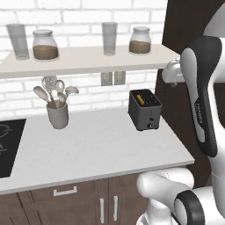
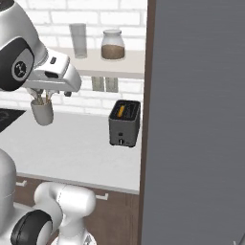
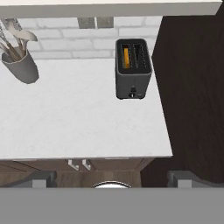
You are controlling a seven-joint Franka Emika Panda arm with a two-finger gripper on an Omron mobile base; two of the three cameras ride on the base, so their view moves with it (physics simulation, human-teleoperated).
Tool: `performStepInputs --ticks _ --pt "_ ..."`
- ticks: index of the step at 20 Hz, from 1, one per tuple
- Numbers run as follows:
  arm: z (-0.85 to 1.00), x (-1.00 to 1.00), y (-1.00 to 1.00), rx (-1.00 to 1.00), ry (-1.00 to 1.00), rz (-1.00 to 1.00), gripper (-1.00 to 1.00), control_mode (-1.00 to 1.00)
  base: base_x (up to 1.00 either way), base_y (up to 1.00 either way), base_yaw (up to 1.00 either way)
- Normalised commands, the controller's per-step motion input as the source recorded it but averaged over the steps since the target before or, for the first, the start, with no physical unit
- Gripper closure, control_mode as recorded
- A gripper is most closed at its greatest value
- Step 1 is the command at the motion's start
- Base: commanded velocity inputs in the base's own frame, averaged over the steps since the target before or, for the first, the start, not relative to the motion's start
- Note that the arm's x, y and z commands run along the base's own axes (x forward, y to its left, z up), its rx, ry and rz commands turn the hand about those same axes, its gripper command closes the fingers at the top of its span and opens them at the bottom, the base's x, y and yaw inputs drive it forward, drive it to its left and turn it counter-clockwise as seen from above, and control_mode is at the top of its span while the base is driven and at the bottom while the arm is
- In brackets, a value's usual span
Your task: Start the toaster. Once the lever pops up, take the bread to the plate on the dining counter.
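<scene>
The dark grey toaster [image 1: 145,110] [image 2: 124,125] [image 3: 133,72] stands at the back right of the white worktop [image 1: 96,147], close to a dark wall panel. The bread [image 1: 140,99] [image 2: 121,111] [image 3: 126,58] sits edge-up in its left slot, sunk between the slot walls. My gripper [image 3: 112,179] hangs high above the worktop's front edge, looking down, well short of the toaster. Its fingertips [image 3: 41,179] stand wide apart with nothing between them, so it is open. The plate and the dining counter are out of view.
A grey utensil cup [image 1: 57,115] [image 3: 21,65] with spoons stands at the back left. A shelf [image 1: 88,61] above holds jars and glasses. A black cooktop [image 1: 9,145] lies at the far left. A tall dark cabinet [image 3: 192,87] borders the worktop on the right.
</scene>
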Motion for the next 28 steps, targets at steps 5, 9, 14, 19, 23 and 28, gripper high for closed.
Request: performStepInputs --ticks 5,9,14,19,23,28 --pt "0.00 0.00 0.00 0.00 0.00 0.00 -1.00 -1.00 0.00 0.00 0.00" --pt "0.00 0.00 0.00 0.00 0.00 0.00 -1.00 -1.00 0.00 0.00 0.00" --pt "0.00 0.00 0.00 0.00 0.00 0.00 -1.00 -1.00 0.00 0.00 0.00" --pt "0.00 0.00 0.00 0.00 0.00 0.00 -1.00 -1.00 0.00 0.00 0.00" --pt "0.00 0.00 0.00 0.00 0.00 0.00 -1.00 -1.00 0.00 0.00 0.00" --pt "0.00 0.00 0.00 0.00 0.00 0.00 -1.00 -1.00 0.00 0.00 0.00"
